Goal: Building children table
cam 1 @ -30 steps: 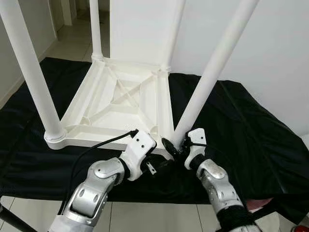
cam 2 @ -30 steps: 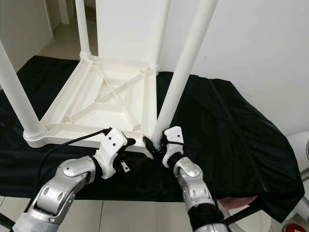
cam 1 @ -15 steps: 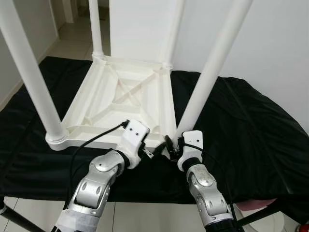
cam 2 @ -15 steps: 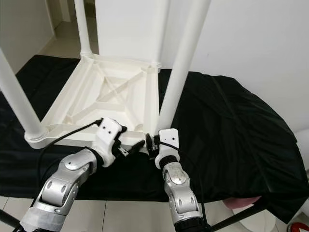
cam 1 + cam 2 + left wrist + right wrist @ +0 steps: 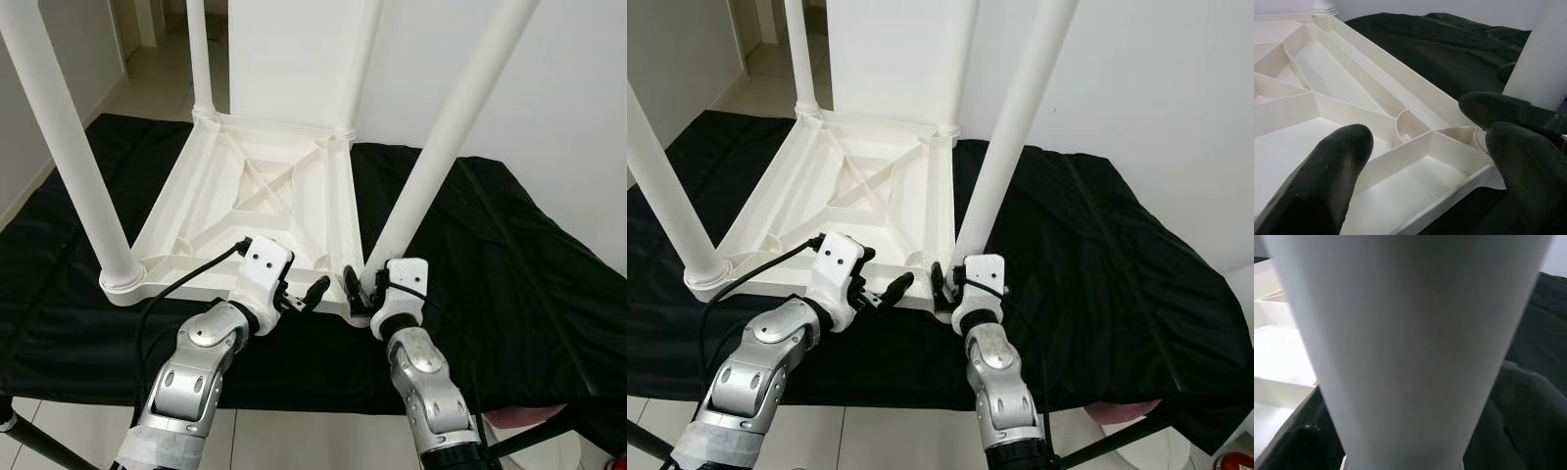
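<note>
A white plastic children's table [image 5: 245, 196] lies upside down on a black cloth, its ribbed underside facing up and its legs standing upright. My left gripper [image 5: 309, 297] is open at the table's front rim, and its fingers [image 5: 1337, 171] straddle the corner ribs close to the near right leg [image 5: 431, 166]. My right gripper [image 5: 361, 294] is pressed up against the base of that leg [image 5: 1410, 333], which stands very close before its wrist camera. The near left leg [image 5: 73, 147] stands in its corner socket.
The black cloth [image 5: 509, 255] covers the whole work surface and drapes over its front edge. Tiled floor [image 5: 294, 441] lies below me. A white wall stands behind on the right and a corridor [image 5: 157, 59] opens at the back left. A black cable [image 5: 186, 289] loops from my left wrist.
My left gripper has shifted a little at the table's front rim. My right gripper stays at the base of the near right leg. The camera shifted slightly.
</note>
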Motion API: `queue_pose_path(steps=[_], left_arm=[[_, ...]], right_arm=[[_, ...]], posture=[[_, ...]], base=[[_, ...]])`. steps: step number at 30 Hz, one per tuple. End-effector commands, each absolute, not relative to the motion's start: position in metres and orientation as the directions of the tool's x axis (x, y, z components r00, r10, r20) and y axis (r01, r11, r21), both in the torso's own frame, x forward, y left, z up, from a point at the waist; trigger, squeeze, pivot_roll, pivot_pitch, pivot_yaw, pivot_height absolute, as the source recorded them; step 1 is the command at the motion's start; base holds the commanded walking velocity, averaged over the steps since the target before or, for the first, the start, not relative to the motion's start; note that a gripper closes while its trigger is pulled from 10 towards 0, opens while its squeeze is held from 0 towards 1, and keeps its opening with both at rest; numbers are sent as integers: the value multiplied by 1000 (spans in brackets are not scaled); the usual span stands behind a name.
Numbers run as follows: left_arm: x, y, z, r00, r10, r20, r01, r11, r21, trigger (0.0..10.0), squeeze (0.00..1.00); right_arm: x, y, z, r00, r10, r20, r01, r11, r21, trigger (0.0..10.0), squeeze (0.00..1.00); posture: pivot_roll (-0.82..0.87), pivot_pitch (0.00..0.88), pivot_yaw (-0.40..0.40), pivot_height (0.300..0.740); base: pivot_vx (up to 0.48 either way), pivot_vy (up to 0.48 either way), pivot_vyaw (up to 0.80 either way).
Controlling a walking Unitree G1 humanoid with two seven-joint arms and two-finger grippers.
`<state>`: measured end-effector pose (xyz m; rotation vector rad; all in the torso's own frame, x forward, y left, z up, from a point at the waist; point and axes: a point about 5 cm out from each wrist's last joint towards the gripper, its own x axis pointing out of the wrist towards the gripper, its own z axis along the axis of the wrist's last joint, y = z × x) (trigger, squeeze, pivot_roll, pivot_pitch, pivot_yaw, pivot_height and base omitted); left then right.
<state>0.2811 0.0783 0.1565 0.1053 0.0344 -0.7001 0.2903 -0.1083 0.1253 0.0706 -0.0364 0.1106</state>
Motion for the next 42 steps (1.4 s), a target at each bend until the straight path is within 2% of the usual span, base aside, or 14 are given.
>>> queue_pose_path(steps=[1, 6, 7, 8, 9, 16, 21, 24, 32, 33, 34, 36, 37, 42], left_arm=[[287, 79, 156, 845, -531, -64, 535, 838, 108, 10000, 0], [288, 79, 158, 841, -537, -62, 541, 833, 117, 10000, 0], [287, 79, 157, 839, -541, -64, 544, 830, 120, 10000, 0], [287, 79, 157, 837, -543, -65, 547, 828, 122, 10000, 0], [285, 78, 155, 832, -551, -70, 555, 821, 133, 10000, 0], [279, 73, 154, 802, -592, -79, 597, 790, 142, 10000, 0], [279, 71, 154, 791, -606, -78, 610, 777, 151, 10000, 0], [277, 66, 155, 773, -630, -76, 634, 759, 150, 10000, 0], [274, 61, 158, 757, -649, -69, 651, 744, 148, 10000, 0], [273, 61, 159, 755, -652, -69, 654, 741, 149, 10000, 0], [272, 61, 159, 754, -653, -69, 655, 741, 150, 10000, 0], [272, 61, 159, 754, -653, -69, 655, 741, 150, 10000, 0], [272, 61, 158, 755, -651, -70, 654, 742, 151, 10000, 0], [271, 63, 159, 758, -648, -71, 650, 745, 149, 10000, 0]], right_arm=[[293, -104, 133, 985, 153, 76, -158, 984, 80, 10000, 1000], [293, -109, 136, 973, 215, 86, -220, 974, 52, 10000, 1000], [293, -110, 136, 963, 256, 83, -261, 964, 52, 10000, 878], [293, -111, 136, 955, 285, 80, -289, 956, 52, 10000, 878], [291, -114, 136, 933, 349, 82, -353, 935, 38, 10000, 0], [292, -139, 139, 798, 600, 57, -596, 799, -74, 10000, 0], [296, -144, 139, 762, 647, 34, -642, 761, -95, 10000, 0], [302, -148, 137, 662, 748, -49, -745, 648, -157, 10000, 0], [311, -142, 138, 573, 816, -77, -815, 558, -152, 10000, 0], [313, -140, 138, 564, 822, -79, -822, 549, -152, 9725, 0], [314, -139, 137, 561, 824, -81, -824, 546, -151, 4510, 0], [314, -139, 137, 559, 825, -81, -825, 544, -151, 4510, 0], [314, -139, 135, 555, 827, -85, -828, 541, -146, 0, 0], [311, -142, 127, 549, 829, -106, -835, 538, -116, 0, 0]], posture=[[3, 0, -98, 740], [1, 0, -98, 740], [-3, 0, -96, 740], [-3, 0, -96, 740], [-5, 0, -96, 740], [-13, 0, -81, 740], [-14, 0, -73, 740], [-11, 0, -68, 740], [10, 0, -73, 740], [16, 0, -75, 740], [20, 0, -80, 740], [20, 0, -80, 740], [24, 0, -83, 740], [28, 0, -86, 740]], base=[[0, 0, 0], [0, 0, 0], [0, 0, 0], [0, 0, 0], [0, 0, 0], [0, 0, 0], [0, 0, 0], [0, 0, 0], [0, 0, 0], [0, 0, 0], [0, 0, 0], [0, 0, 0], [0, 0, 0], [0, 0, 0]])
